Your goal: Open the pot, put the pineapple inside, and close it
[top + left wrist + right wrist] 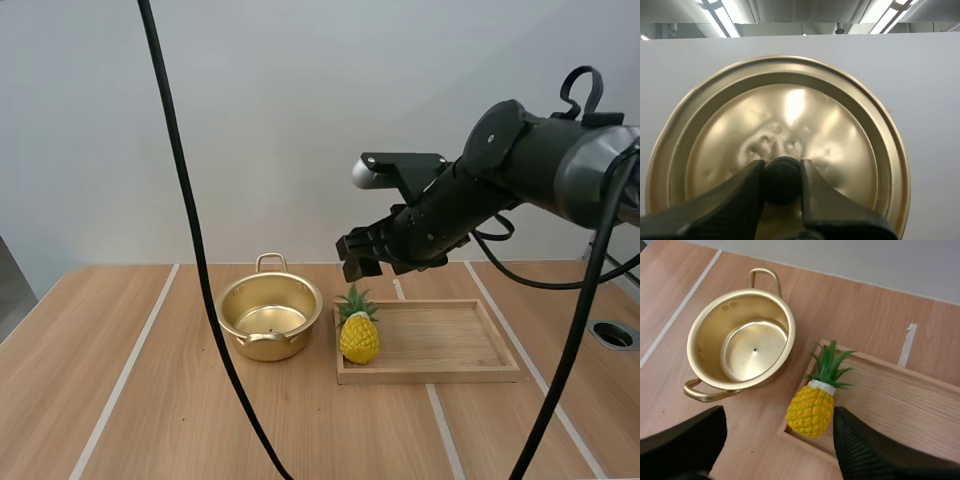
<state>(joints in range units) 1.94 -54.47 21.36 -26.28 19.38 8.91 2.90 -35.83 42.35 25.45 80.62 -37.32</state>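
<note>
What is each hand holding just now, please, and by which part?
The left hand holds the lid by its black knob; the right hand, open above the pineapple, holds nothing.

1. The pot (270, 318), gold with two loop handles, sat open and empty, below the right gripper (362, 262) and to its left.
2. The pineapple (359, 335), yellow with a green crown, sat just beneath that gripper's spread fingers.
3. The lid (785, 125), gold, was pinched by its black knob (781, 186) in the left gripper (781, 167).

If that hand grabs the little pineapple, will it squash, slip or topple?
Probably not squash: the pineapple looks like a hard, glossy toy. Its bumpy skin may give the open right hand some grip, though it could twist. Lying on its side in the wooden tray, it would not topple but might roll if nudged.
</note>
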